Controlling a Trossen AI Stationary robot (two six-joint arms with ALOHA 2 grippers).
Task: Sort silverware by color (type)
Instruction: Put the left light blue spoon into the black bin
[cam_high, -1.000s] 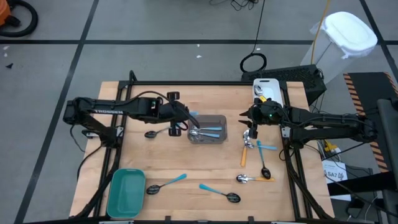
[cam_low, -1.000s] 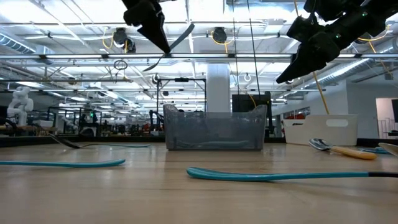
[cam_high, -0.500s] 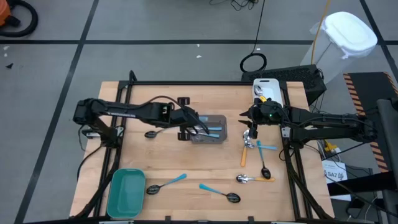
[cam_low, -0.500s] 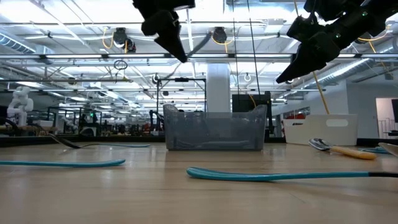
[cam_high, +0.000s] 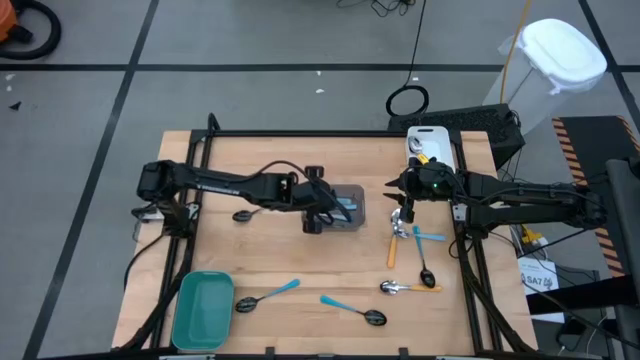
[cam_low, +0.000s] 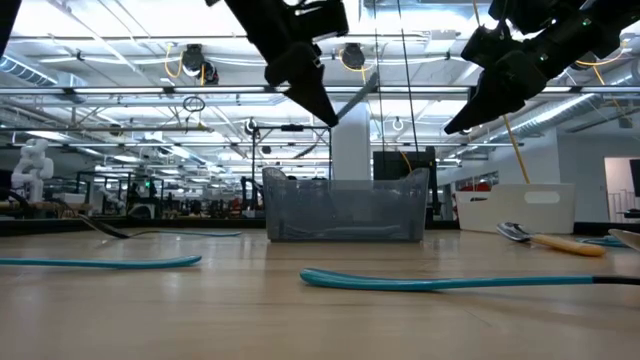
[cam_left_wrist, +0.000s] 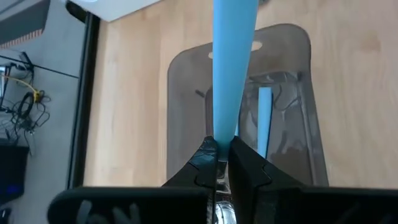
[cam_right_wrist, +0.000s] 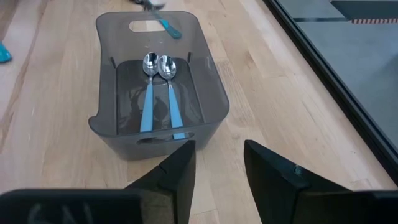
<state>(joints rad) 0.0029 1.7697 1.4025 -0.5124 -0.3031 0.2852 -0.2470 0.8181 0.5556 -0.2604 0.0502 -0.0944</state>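
- High view shows the grey bin (cam_high: 345, 208) near the middle of the wooden table (cam_high: 250, 160); the bin is our landmark.
- Inside the bin lie two spoons (cam_right_wrist: 158, 87) with shiny silver bowls and blue handles, side by side and touching.
- Just above the bin, the left gripper (cam_left_wrist: 218, 160) pinches another blue-handled spoon (cam_left_wrist: 233, 59) tight between its two fingers. The handle sticks out over the bin.
- From table height, that spoon (cam_low: 352, 103) hangs tilted in the air above the bin (cam_low: 345, 205), held by the left gripper (cam_low: 318, 100).
- To the right of the bin, the right gripper (cam_high: 404, 212) hangs above the table with its fingers spread apart and nothing in them.
- Near the right gripper, on the side away from the bin, lie a spoon with an orange handle (cam_high: 395, 243), a small blue-handled spoon (cam_high: 428, 237), and a dark spoon (cam_high: 425, 268).
- Farther toward the front edge from the bin, a silver spoon with an orange handle (cam_high: 408, 288) lies on the wood.
- In front of the bin lie two dark spoons with blue handles (cam_high: 268, 295), (cam_high: 352, 309), well apart from it.
- To the left of the bin lies one more dark spoon (cam_high: 248, 214).
- At the front left corner, far from the bin, sits a green tray (cam_high: 203, 310).
- Behind the bin to the right, at the table's back edge, sits a white box (cam_high: 432, 145).
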